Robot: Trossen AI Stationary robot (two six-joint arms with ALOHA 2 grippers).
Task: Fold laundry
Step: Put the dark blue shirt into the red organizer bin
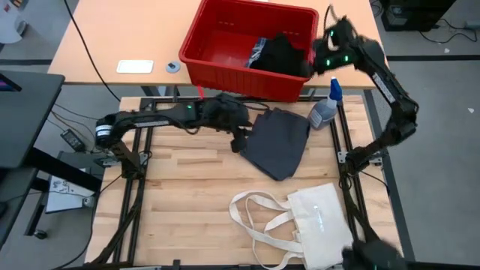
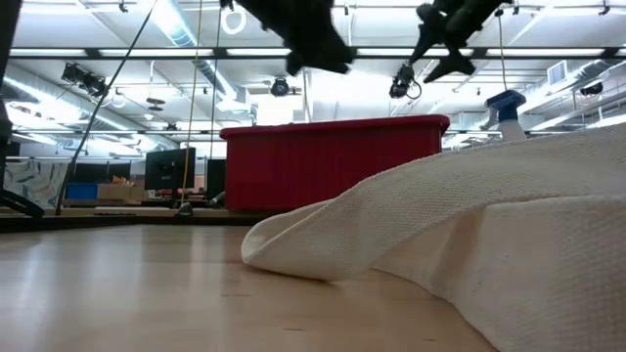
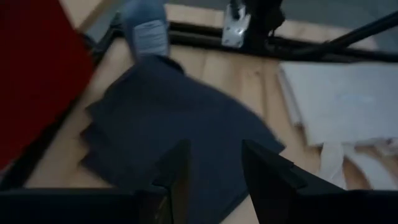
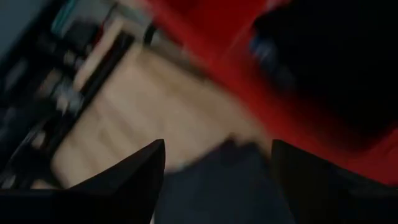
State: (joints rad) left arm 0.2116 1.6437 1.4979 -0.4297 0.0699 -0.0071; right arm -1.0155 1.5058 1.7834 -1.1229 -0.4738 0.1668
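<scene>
A dark grey garment (image 1: 279, 141), folded into a thick rectangle, lies flat on the table's far middle; the left wrist view shows it too (image 3: 168, 124). My left gripper (image 1: 241, 140) hovers at its left edge, open, fingers (image 3: 177, 174) above the cloth and touching nothing. A black garment (image 1: 283, 54) and a plaid piece (image 1: 259, 51) lie in the red bin (image 1: 217, 30). My right gripper (image 1: 324, 52) is raised over the bin's right end, open and empty (image 4: 217, 168).
The red bin stands on the far desk behind the table. A blue spray bottle (image 1: 327, 106) stands at the table's far right. A cream canvas tote (image 1: 315, 223) with long handles (image 1: 259, 217) lies near the right front. Bare wood shows at left (image 1: 187, 195).
</scene>
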